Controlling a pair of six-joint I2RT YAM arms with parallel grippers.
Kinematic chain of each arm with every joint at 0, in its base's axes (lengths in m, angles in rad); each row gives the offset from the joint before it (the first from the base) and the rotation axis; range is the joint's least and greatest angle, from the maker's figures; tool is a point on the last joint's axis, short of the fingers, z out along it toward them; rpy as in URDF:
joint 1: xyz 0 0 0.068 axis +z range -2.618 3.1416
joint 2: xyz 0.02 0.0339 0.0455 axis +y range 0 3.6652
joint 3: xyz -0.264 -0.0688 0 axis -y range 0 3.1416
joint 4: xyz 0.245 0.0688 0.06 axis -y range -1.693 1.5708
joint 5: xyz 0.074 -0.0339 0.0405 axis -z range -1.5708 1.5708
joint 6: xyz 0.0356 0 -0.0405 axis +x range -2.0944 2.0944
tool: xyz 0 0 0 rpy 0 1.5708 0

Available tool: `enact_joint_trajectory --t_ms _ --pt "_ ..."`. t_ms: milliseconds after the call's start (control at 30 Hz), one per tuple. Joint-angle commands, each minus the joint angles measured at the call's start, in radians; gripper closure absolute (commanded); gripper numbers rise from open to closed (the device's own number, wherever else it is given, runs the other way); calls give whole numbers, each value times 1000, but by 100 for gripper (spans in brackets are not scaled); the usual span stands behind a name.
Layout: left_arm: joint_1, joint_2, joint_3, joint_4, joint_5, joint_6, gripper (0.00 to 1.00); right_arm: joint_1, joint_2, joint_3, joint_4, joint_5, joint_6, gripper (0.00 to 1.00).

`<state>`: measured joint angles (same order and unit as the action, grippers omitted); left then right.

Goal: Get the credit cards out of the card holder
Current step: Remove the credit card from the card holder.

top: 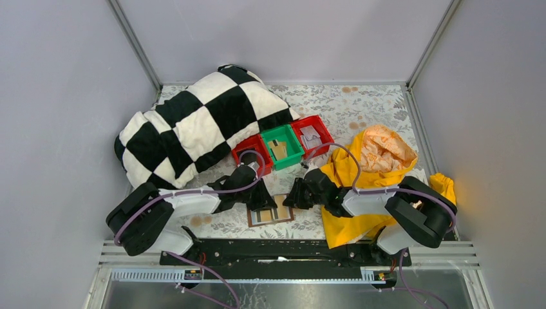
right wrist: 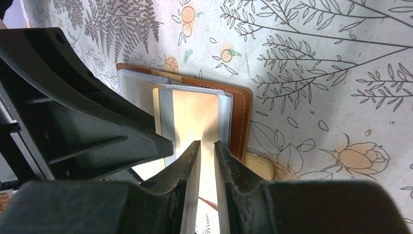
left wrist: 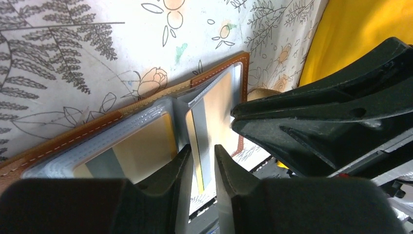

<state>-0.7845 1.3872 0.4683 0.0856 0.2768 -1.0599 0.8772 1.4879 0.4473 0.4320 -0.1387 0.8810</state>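
The card holder [top: 270, 217] lies open like a book on the flowered cloth near the front edge, brown border [left wrist: 146, 100] [right wrist: 241, 117] around clear pockets. Tan and grey credit cards [left wrist: 146, 146] [right wrist: 195, 117] sit in the pockets on both halves. My left gripper [top: 266, 203] [left wrist: 200, 163] points down at the right half, jaws a narrow gap apart, a gold and grey card strip showing just past the tips. My right gripper [top: 288, 198] [right wrist: 207, 161] hangs close beside it over the same half, also narrowly open. Nothing lies between either pair of fingers.
A black and white checkered blanket [top: 199, 122] is heaped at the back left. Two red bins [top: 253, 154] [top: 312, 135] flank a green bin [top: 282, 147] behind the holder. A yellow cloth [top: 360, 174] lies under the right arm. The grippers nearly touch each other.
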Motion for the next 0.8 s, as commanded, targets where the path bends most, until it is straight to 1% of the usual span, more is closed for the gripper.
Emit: enact_joint_trajectory --t_ms 0,133,267,600,767 --pt "3 -50 -20 77 19 -30 72 8 39 -5 -55 -1 -6 76" --pt "18 -61 -43 94 30 -49 69 8 47 -6 -58 2 -4 77" --pt "27 -83 -60 93 24 -59 69 8 51 -2 -60 1 -2 77" --pt "39 -115 -74 82 12 -65 81 7 68 13 -74 4 -7 77" --pt "41 -105 -79 94 18 -65 94 8 79 21 -75 1 -7 77"
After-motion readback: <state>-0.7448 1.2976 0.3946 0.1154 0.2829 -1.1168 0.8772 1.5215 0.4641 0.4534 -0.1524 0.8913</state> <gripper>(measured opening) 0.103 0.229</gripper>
